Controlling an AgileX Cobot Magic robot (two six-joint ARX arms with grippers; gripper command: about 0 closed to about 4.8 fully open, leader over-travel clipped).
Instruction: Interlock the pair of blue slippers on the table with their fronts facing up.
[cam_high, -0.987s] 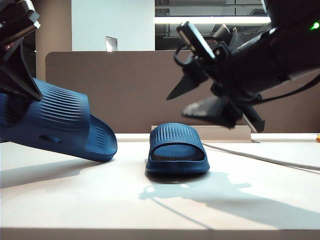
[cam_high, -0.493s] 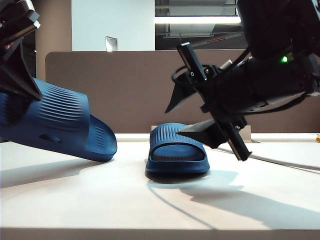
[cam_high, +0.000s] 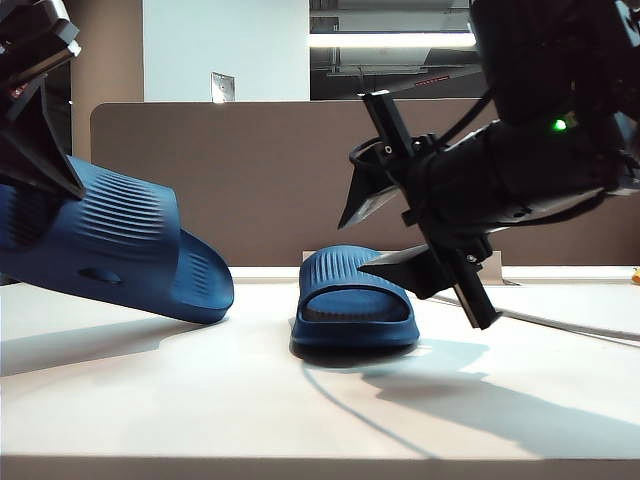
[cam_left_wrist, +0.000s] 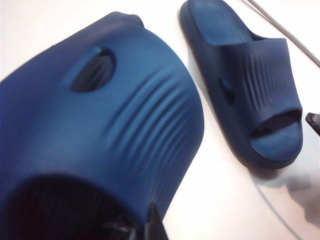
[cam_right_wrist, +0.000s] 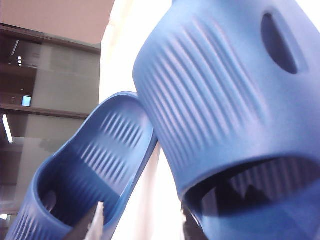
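Current step, judged from the layout: the first slipper is secured and the second is being approached for pickup.

1. Nearest the exterior camera, the left gripper (cam_high: 45, 120) is clamped narrow on the held slipper (cam_high: 110, 250) at the edge of its strap. The slipper hangs tilted, toe low and close to the table (cam_high: 200, 400); whether the toe touches the surface cannot be told. In the left wrist view the ribbed strap of the held slipper (cam_left_wrist: 100, 135) fills most of the picture, with one oval vent hole visible.

2. Further back, at mid-table, the resting slipper (cam_high: 355, 300) lies flat on its sole, open toe toward the camera, well apart from the held one.

3. The right gripper (cam_high: 385, 230) hovers just above and beside the resting slipper, jaws parted about halfway and holding nothing. One finger points over the strap, the other sits level with it. The right wrist view shows both fingertips (cam_right_wrist: 95, 222) bare in front of the resting slipper (cam_right_wrist: 235, 100).

4. Behind everything stands the brown divider panel (cam_high: 250, 170).

Next move, as a judgement: lower the right gripper so the jaws straddle one edge of the resting slipper, then close. Both slippers must then be brought together, fronts up, for interlocking
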